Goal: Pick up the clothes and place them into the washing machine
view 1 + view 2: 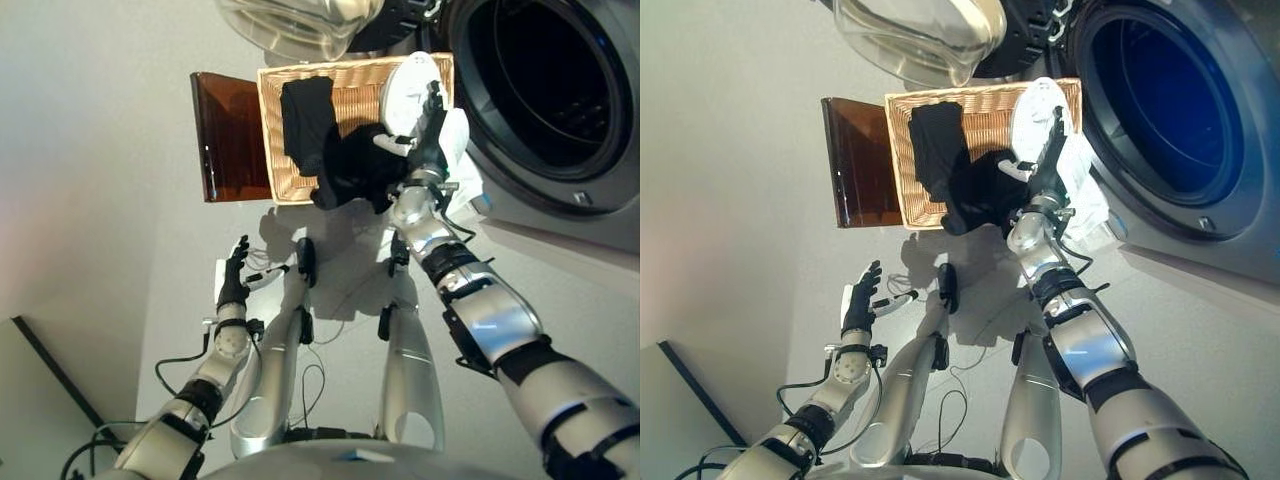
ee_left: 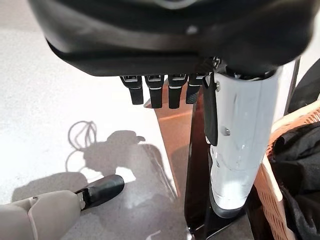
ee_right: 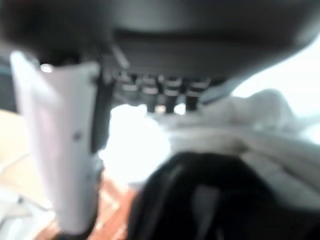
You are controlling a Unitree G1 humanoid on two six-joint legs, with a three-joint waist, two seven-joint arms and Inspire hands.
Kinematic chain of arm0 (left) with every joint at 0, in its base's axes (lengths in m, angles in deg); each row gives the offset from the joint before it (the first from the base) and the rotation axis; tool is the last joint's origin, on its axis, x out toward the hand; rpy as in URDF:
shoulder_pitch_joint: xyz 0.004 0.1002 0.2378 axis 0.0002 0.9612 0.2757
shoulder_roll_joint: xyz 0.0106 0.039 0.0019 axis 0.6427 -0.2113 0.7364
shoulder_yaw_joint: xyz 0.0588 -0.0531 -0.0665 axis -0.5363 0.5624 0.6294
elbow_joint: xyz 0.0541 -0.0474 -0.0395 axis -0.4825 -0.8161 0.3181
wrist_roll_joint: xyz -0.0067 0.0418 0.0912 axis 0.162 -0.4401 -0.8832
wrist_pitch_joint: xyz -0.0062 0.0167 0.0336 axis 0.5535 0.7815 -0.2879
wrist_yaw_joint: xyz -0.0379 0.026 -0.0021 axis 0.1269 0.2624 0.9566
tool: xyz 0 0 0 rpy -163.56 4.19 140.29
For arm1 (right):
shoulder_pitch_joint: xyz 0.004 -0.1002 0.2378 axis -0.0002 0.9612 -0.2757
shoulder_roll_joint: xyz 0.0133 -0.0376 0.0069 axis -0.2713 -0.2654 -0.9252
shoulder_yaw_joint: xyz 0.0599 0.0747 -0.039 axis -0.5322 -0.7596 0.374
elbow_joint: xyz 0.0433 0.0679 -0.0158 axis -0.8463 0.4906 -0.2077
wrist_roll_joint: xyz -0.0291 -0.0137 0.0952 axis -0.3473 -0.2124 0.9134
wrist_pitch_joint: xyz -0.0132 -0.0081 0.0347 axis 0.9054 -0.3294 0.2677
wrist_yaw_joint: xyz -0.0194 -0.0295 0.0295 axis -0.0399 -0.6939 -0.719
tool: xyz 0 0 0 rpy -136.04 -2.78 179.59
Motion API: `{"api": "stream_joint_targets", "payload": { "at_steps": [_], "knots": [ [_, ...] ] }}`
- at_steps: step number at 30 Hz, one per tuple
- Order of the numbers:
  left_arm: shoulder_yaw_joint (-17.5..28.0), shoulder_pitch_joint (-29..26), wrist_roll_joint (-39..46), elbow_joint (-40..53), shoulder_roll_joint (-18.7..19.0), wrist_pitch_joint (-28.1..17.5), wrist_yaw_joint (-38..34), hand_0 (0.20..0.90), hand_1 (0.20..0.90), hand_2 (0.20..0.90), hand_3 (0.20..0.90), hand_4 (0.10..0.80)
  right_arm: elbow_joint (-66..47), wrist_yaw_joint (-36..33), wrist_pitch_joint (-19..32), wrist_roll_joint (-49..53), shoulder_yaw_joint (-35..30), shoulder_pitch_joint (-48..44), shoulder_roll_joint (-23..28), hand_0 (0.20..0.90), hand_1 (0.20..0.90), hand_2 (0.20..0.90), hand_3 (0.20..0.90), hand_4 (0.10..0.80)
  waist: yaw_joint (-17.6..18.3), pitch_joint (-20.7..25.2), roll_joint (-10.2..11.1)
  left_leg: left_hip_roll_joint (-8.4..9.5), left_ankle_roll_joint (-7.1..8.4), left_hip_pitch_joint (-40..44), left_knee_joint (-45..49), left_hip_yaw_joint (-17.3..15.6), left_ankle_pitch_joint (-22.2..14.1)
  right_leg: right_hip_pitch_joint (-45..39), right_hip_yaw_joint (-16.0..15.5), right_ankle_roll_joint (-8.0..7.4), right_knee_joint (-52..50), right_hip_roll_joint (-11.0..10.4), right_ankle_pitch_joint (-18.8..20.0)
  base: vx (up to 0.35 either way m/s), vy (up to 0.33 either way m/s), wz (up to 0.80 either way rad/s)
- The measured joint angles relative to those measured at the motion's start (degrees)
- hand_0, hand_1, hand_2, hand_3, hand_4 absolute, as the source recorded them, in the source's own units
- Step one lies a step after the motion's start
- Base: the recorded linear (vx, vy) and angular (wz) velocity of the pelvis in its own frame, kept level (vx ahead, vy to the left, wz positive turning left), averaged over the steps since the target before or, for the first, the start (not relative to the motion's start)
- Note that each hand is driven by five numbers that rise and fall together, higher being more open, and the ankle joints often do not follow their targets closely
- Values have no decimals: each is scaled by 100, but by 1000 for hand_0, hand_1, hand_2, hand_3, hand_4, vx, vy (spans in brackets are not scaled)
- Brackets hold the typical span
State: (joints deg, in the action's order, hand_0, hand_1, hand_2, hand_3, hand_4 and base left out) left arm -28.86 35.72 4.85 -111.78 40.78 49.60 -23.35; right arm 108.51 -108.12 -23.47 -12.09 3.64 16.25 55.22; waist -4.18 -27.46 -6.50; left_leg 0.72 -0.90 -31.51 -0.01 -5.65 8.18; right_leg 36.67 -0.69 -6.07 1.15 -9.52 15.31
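In the left eye view a wicker basket [image 1: 283,150] sits on the pale floor [image 1: 100,150] just beside the washing machine [image 1: 560,110], whose round drum opening is dark and whose clear door [image 1: 290,25] hangs swung out above the basket. A brown panel [image 1: 228,135] stands against the basket's far side from the machine. The clothes show in two shades: a black garment [image 1: 310,120] is draped over the basket's middle and spills in a crumpled heap over its near rim, and a white garment [image 1: 405,90] lies bunched at the end next to the machine, trailing down toward the floor. The right robot hand [image 1: 428,135] is extended over that end, its fingers straight and lying against the white cloth, with nothing gripped. The left robot hand [image 1: 236,280] hovers low over the floor, well apart from the basket, with its fingers spread and empty.

The right eye view shows the same layout, with the drum's inside looking blue.

In the left wrist view the left robot hand's fingers are only short stubs past the palm, its white-covered thumb standing straight; beyond them lie the brown panel, the basket's woven rim and a fold of black cloth.

The right wrist view is blurred: the thumb points out, with rumpled white fabric and a dark rounded mass of black cloth close ahead.
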Motion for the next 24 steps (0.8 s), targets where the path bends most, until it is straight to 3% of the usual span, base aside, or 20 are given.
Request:
{"api": "stream_joint_targets", "payload": {
  "at_steps": [12, 24],
  "knots": [
    [-26, 48, 132, 369, 193, -10, 53, 900, 900, 900, 900, 800, 766, -17, -15, 109, -97, -803, 436, 900, 900, 900, 900, 800, -143, -204, -24, 4, 3, -204, -4, 14, 9, 196, -9, 1, 4, -17, 2, -1, 2, 1],
    [-40, 48, 231, 585, 237, -10, 117, 900, 900, 900, 900, 800, 1214, -12, -254, 113, -38, -1285, 523, 900, 900, 900, 900, 800, -161, -241, -39, 7, 10, -313, -11, 28, 14, 304, -13, 0, -2, -36, 0, 0, 0, 0]
  ]
}}
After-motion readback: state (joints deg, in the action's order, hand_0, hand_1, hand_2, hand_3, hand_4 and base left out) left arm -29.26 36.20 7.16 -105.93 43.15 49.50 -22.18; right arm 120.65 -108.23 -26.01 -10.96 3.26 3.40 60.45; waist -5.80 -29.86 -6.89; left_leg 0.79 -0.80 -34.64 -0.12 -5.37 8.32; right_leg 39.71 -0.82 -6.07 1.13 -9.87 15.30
